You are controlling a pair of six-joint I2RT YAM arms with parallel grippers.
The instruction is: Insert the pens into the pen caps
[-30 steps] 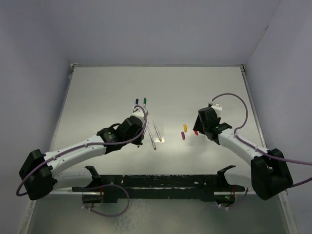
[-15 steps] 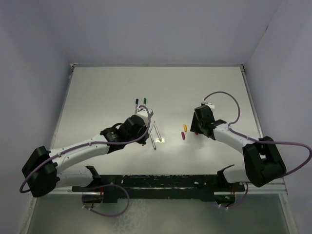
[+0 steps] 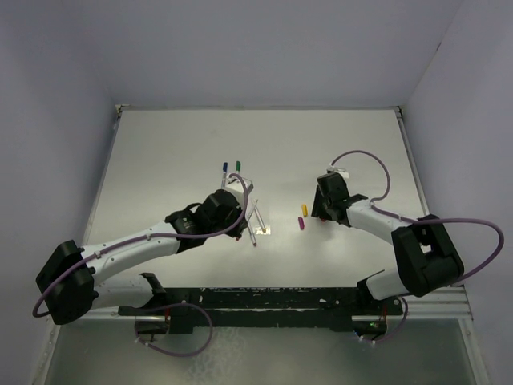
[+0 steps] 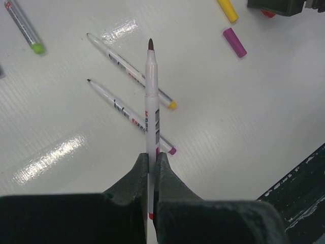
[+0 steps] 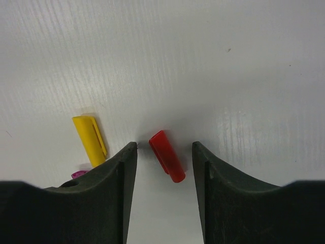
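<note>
My left gripper point(image 4: 151, 155) is shut on a whitish pen point(image 4: 151, 101) with a red end, its dark tip pointing away above the table. Two more pens lie below it, one yellow-ended point(image 4: 129, 71) and one magenta-ended point(image 4: 129, 116). In the right wrist view a red pen cap point(image 5: 166, 155) lies flat on the table between the fingers of my right gripper point(image 5: 165, 145). That gripper is open, with a gap on both sides of the cap. A yellow cap point(image 5: 90, 140) and a magenta cap point(image 5: 77, 174) lie just left of it. In the top view my right gripper point(image 3: 321, 210) covers the red cap.
Two capped pens, green point(image 3: 238, 167) and blue point(image 3: 224, 168), lie behind my left gripper point(image 3: 234, 196). The yellow cap point(image 3: 304, 210) and magenta cap point(image 3: 301, 223) sit between the two arms. A black rail point(image 3: 264, 301) runs along the table's near edge.
My right arm has swung in and lowered over the red cap, and its jaws have narrowed around it. My left gripper has shifted slightly right, holding its pen.
</note>
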